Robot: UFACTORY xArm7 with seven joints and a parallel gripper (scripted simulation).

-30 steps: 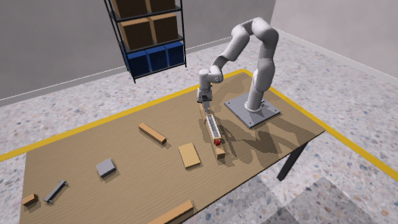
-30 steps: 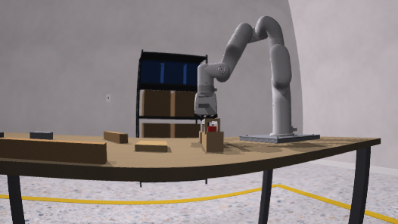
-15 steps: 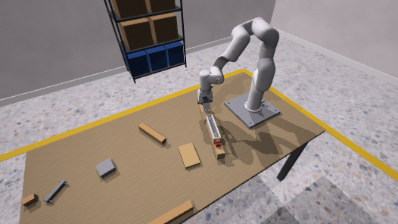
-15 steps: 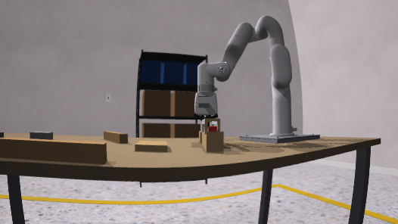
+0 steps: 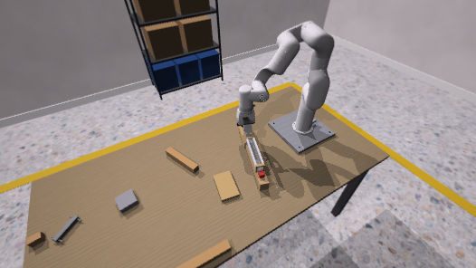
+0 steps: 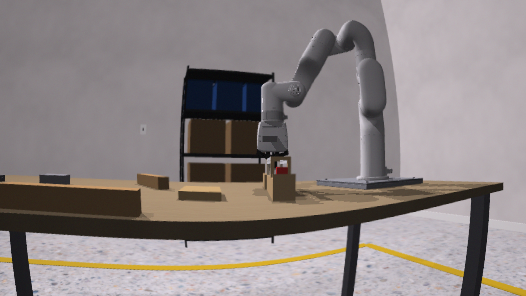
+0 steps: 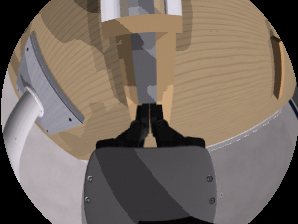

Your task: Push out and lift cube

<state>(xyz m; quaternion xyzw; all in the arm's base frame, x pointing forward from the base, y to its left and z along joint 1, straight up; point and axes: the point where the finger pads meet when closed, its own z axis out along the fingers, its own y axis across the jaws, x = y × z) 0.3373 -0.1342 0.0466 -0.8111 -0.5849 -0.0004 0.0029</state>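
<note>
With our claw (image 7: pixel 152 117) pinched together on nothing at the channel's (image 5: pixel 254 153) near end, and the red cube (image 5: pixel 261 174) sitting by the far end, we judge pushing is underway and next needs the grey bar pushed further in.

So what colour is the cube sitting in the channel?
Red; the cube shows best in the top view, near the channel's end.

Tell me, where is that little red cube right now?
In the top view the red cube sits inside the narrow wooden channel, near its end farthest from the gripper, just right of the flat tan board.
</note>
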